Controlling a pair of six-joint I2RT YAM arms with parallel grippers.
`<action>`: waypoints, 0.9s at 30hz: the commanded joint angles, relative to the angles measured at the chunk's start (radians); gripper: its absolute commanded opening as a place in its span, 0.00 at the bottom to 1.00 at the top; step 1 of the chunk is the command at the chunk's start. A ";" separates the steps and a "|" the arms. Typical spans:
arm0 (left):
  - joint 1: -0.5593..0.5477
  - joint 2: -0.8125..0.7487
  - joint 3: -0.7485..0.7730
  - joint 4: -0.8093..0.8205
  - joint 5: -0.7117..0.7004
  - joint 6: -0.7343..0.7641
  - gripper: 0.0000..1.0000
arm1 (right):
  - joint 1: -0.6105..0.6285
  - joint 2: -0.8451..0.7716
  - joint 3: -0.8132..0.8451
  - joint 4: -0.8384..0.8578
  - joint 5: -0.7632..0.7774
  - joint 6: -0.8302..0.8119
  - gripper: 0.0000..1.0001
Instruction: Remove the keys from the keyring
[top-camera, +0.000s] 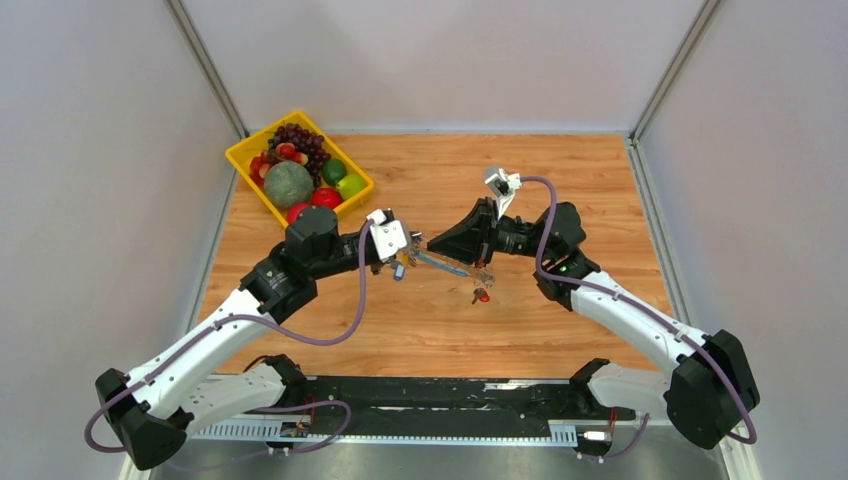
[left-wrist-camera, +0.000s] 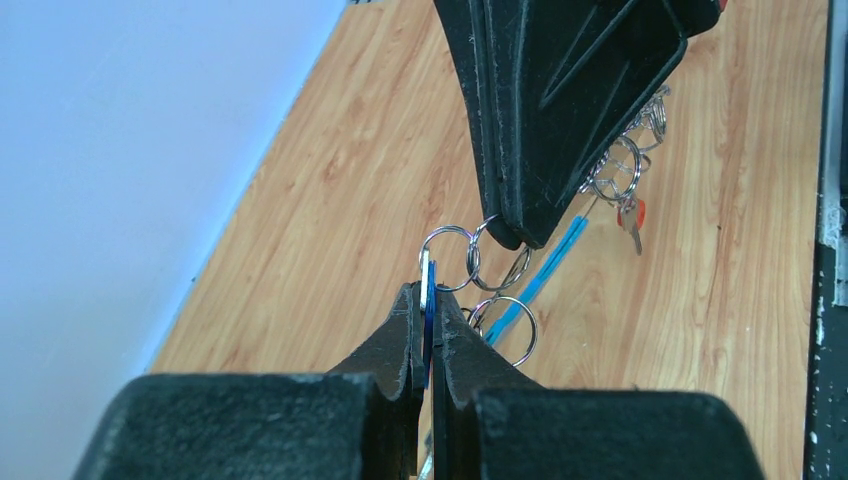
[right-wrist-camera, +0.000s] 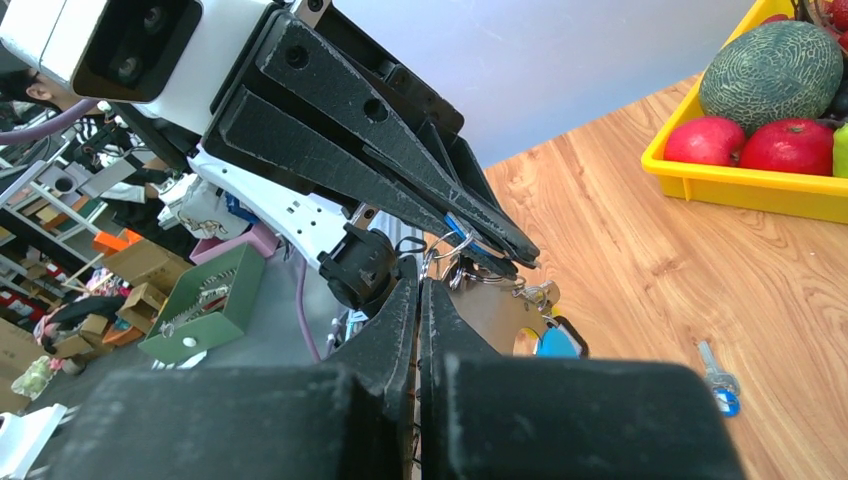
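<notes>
The keyring (top-camera: 450, 264) hangs stretched between my two grippers above the middle of the table. My left gripper (left-wrist-camera: 430, 292) is shut on a blue-headed key (left-wrist-camera: 431, 285) that sits on a silver ring (left-wrist-camera: 447, 256). My right gripper (left-wrist-camera: 518, 238) comes in from the opposite side and is shut on an adjoining ring of the keyring. Behind them run the light-blue band (left-wrist-camera: 552, 262) and the chain of rings (left-wrist-camera: 622, 172), with a red-headed key (left-wrist-camera: 633, 214) dangling from it. In the right wrist view my right gripper (right-wrist-camera: 420, 268) is shut just under the left fingers (right-wrist-camera: 400, 170).
Another blue-headed key (right-wrist-camera: 722, 386) lies loose on the wood near the left gripper (top-camera: 414, 246). A yellow tray (top-camera: 258, 135) of fruit stands at the back left. Grey walls close in the table on both sides and at the back.
</notes>
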 joint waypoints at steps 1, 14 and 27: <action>0.006 -0.021 0.006 0.028 0.069 0.007 0.00 | 0.012 -0.031 0.048 0.072 0.005 0.003 0.00; 0.000 -0.035 -0.022 -0.040 0.152 0.068 0.00 | 0.011 -0.026 0.022 0.203 0.053 0.079 0.00; -0.034 -0.029 -0.004 -0.076 -0.045 0.115 0.00 | 0.011 0.006 0.066 0.040 0.090 0.125 0.00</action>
